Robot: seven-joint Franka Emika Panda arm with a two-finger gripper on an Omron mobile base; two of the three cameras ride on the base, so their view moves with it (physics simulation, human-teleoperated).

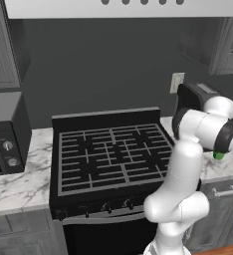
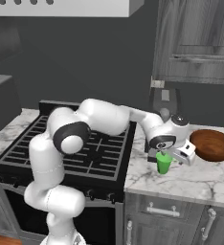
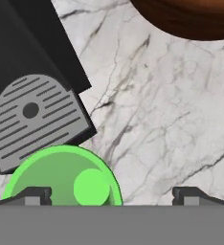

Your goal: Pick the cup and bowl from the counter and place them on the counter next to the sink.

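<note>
my gripper [image 2: 167,154] hangs over the green cup [image 2: 163,163], fingers spread wide and pinching nothing. in the hand view both fingertips [image 3: 36,195] poke up at the bottom edge, the left one in front of the cup's rim, the right one well off over bare marble; the cup's lower half is cut off there. the cup stands upright on the counter [image 2: 195,182] right of the stove [image 2: 71,148], just beside a dark coffee machine [image 2: 162,103] with a grey slotted drip tray [image 3: 35,117]. from the left base view my own arm hides all but a green sliver. the brown bowl [image 2: 212,144] sits near the cup's right, its far edge cropped.
</note>
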